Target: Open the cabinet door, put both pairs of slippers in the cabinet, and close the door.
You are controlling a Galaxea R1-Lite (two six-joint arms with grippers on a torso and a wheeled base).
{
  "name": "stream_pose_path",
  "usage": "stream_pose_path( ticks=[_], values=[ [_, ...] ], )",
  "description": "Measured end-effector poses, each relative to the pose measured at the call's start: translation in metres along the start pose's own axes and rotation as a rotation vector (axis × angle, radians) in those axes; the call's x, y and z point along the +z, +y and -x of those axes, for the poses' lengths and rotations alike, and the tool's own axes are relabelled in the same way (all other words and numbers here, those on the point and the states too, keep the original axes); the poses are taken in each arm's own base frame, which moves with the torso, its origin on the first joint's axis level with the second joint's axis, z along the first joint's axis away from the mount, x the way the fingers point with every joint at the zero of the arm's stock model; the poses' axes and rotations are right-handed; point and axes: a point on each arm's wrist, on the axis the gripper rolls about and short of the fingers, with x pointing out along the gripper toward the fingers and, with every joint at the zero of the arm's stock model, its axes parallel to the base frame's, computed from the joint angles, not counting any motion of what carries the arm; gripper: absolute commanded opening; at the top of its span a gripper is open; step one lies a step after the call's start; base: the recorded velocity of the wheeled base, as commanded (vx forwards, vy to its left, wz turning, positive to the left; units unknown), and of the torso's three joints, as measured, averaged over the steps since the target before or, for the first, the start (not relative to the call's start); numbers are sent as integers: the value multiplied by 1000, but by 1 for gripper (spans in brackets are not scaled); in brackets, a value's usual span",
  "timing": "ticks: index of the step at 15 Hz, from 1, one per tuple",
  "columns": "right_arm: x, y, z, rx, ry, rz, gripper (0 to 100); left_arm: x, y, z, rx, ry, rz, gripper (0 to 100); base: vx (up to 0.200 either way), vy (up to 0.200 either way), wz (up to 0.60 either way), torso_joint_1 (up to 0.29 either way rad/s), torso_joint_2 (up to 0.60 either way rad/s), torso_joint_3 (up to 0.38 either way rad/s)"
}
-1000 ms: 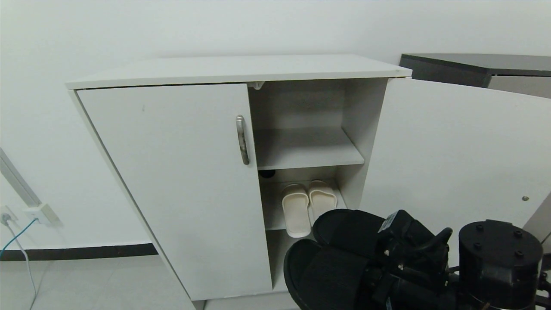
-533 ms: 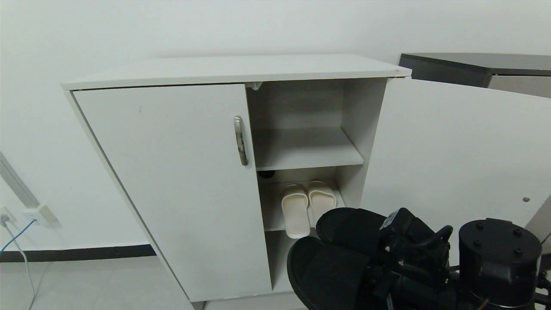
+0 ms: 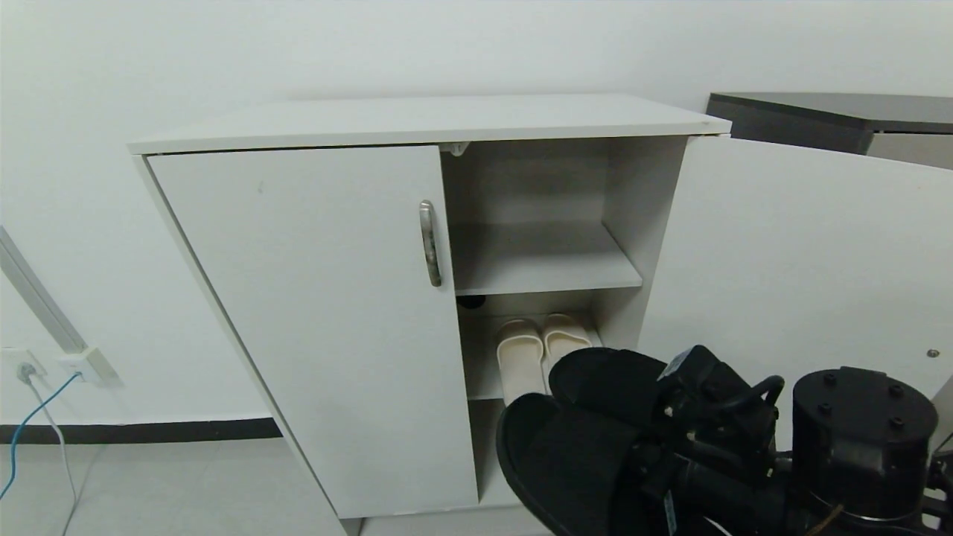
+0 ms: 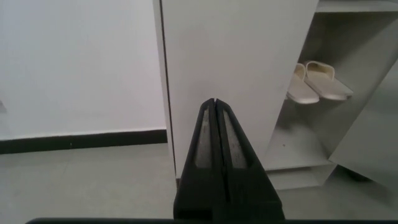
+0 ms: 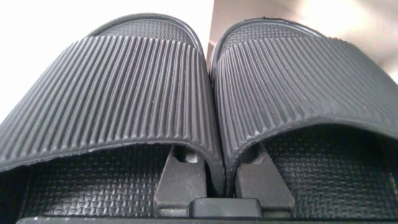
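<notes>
Placement is progressing: the right hand (image 5: 222, 180) is gripping the black slippers (image 3: 588, 439), probably needing to push them ahead into the cabinet (image 3: 417, 119), under the white slippers (image 3: 540, 346); the left hand (image 4: 214, 118) is idling closed, empty.

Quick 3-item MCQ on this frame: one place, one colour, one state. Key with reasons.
1. Where at the cabinet do the white slippers lie?
A. on its top
B. on its middle shelf
C. on the floor in front

2. What colour is the pair in the right gripper?
A. black
B. white
C. red

3. The left door is:
A. shut
B. wide open
C. missing

Key
1. B: they sit side by side under the top shelf, with a bay below.
2. A: the black slippers are clamped between the fingers.
3. A: it lies flush with the front, while the right door stands open.
</notes>
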Motion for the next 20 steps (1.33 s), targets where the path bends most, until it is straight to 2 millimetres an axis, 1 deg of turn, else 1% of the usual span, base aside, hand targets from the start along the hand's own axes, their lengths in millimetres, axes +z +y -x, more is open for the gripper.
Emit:
stream_pose_path(
  ticks=[1,4,7,9,11,14,16,19,20],
  values=[
    [4,1,-4,-35,-8,-25,0,0,0,0,0,0,0,0,0,0,0,0,0,0],
    [25,9,-27,-253,-5,-119,0,0,0,0,0,0,0,0,0,0,0,0,0,0],
    [45,22,-45,-335,39,-168,0,0,0,0,0,0,0,0,0,0,0,0,0,0],
    [62,28,-54,-403,58,-201,0,0,0,0,0,0,0,0,0,0,0,0,0,0],
    [78,32,-68,-484,60,-231,0,0,0,0,0,0,0,0,0,0,0,0,0,0],
    [85,37,-89,-546,45,-241,0,0,0,0,0,0,0,0,0,0,0,0,0,0],
    [85,35,-101,-587,42,-237,0,0,0,0,0,0,0,0,0,0,0,0,0,0],
    [83,31,-109,-632,43,-231,0,0,0,0,0,0,0,0,0,0,0,0,0,0],
    [84,29,-110,-642,39,-234,0,0,0,0,0,0,0,0,200,0,0,-2,7,2]
  ],
)
